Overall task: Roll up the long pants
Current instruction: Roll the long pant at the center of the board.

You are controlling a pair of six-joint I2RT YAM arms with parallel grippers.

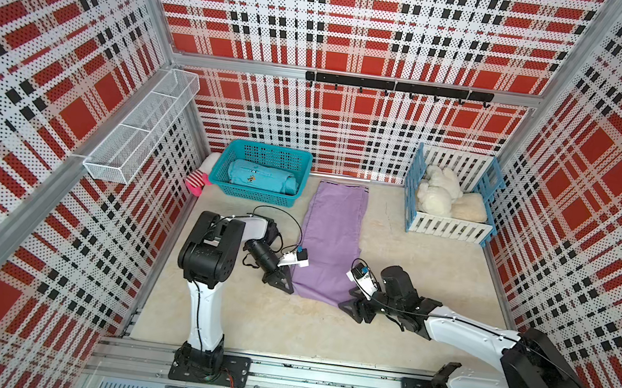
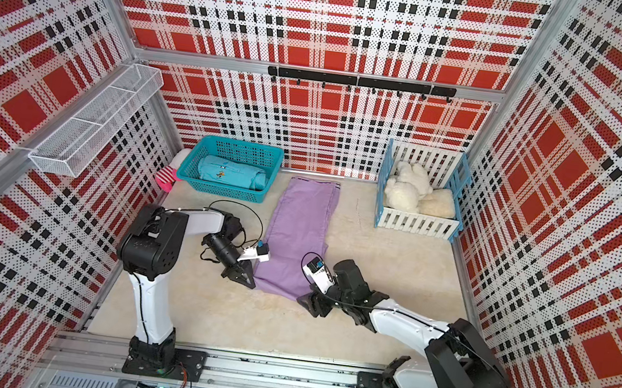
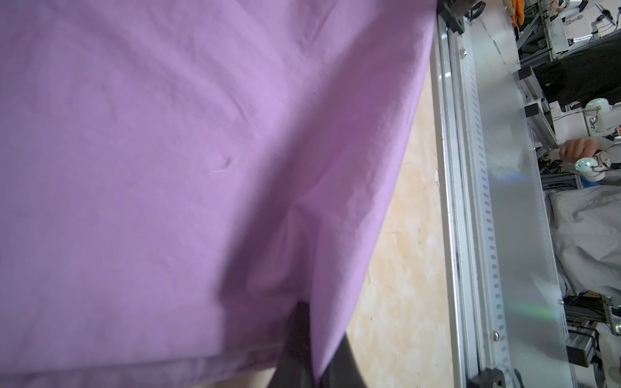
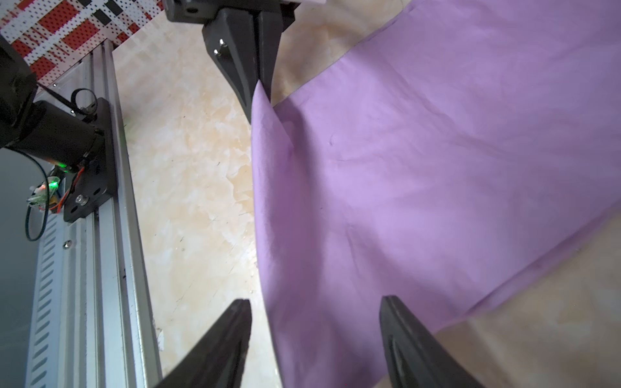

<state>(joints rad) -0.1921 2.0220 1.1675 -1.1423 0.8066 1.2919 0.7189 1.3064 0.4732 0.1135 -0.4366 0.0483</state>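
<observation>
The long pants [image 1: 330,242] lie flat and lengthwise on the pale tabletop [image 1: 410,297]. The striped waistband [image 1: 345,185] is at the far end, just beside the teal basket [image 1: 256,194]. The leg hems are at the near end, where both of my arms reach in. No part of the lilac cloth is rolled yet.

My left gripper [image 4: 258,85] has its jaws pressed together on one near corner of the hem, and the thin cloth rises to a small peak there. My right gripper [image 4: 316,300] sits at the other near corner with its jaws apart. The hem edge runs through the gap between them, and I cannot see either finger pressing on it.

I judge that I hold the pants this way because a roll needs a straight start. With both hem corners pinched, I can turn the whole edge over evenly and roll it toward the waistband. The cloth looks light and slippery, so holding only one corner would likely drag the hem askew.
</observation>
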